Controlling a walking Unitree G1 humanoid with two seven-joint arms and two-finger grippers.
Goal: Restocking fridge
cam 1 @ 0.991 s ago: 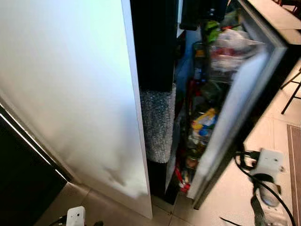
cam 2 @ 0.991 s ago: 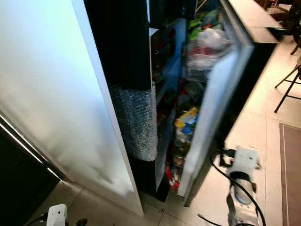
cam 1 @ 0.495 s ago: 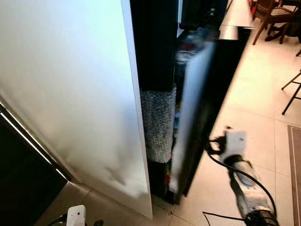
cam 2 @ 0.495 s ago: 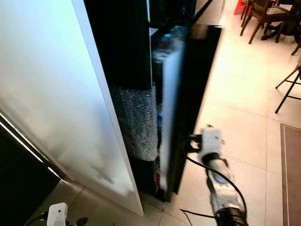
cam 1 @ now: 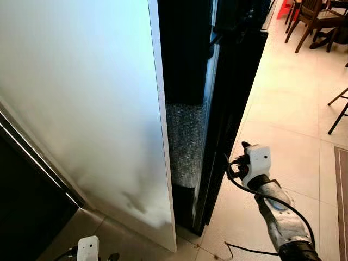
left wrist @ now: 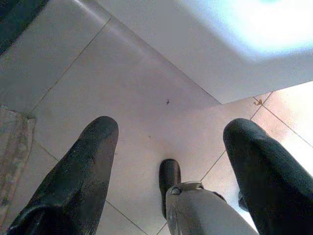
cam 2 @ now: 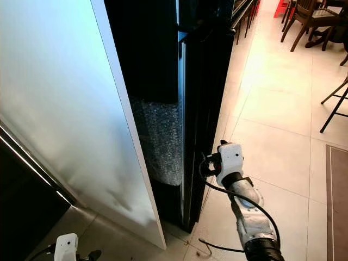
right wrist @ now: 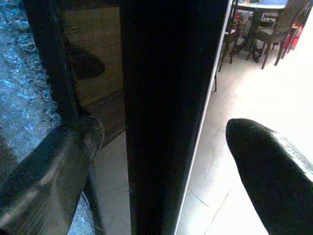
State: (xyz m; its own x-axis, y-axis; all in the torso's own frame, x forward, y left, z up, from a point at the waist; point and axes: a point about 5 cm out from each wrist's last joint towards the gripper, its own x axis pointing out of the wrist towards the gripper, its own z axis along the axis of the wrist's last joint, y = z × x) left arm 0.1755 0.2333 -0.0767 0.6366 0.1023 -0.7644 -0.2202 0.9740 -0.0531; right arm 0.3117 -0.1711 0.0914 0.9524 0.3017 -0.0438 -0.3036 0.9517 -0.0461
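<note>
Your left gripper (left wrist: 168,161) hangs idle over the floor tiles (left wrist: 98,98), fingers spread. Right gripper (right wrist: 161,166) is spread wide, in front of the outer face near the free edge of the fridge door (cam 2: 204,109), which sits nearly shut against the fridge body. Door's probably heavy, stiff and glossy-slick; push flat near that edge, don't pinch.

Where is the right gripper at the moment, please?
In the eye views the right gripper is low on the robot's right, against the edge of the nearly shut black fridge door, above the tiled floor.
</note>
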